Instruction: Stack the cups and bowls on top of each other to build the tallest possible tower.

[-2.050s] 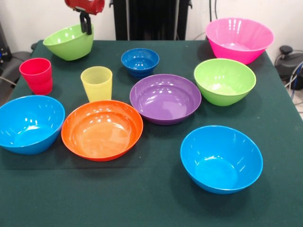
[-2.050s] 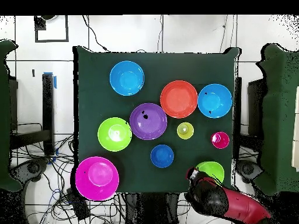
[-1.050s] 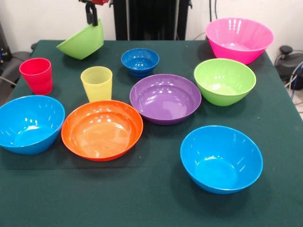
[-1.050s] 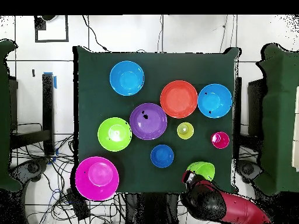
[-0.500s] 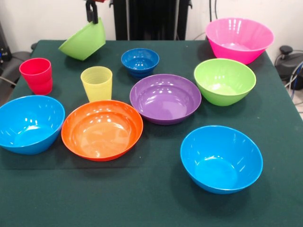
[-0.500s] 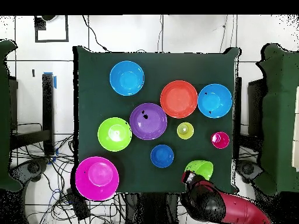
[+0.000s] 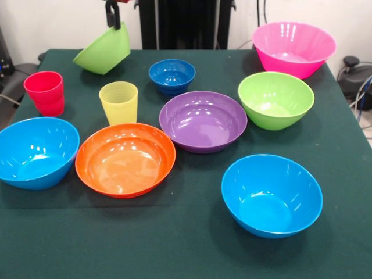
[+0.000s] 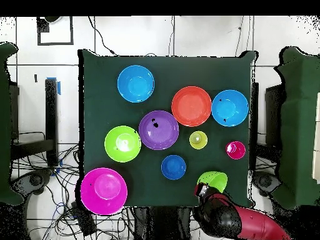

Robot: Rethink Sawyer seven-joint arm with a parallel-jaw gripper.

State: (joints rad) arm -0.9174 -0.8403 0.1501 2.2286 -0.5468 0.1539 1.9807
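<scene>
My gripper is shut on the rim of a lime green bowl, which hangs tilted above the table's far left corner. The small dark blue bowl rests to its right. On the table's left side stand the red cup and the yellow cup. Purple bowl, orange bowl, a second lime green bowl, the big pink bowl and two light blue bowls sit apart. No tower shows.
A dark green cloth covers the table. A black column stands behind the far edge. Cables and dark equipment lie on the floor round the table.
The gripper has lifted the tilted lime green bowl slightly higher and carried it a little toward the small dark blue bowl.
</scene>
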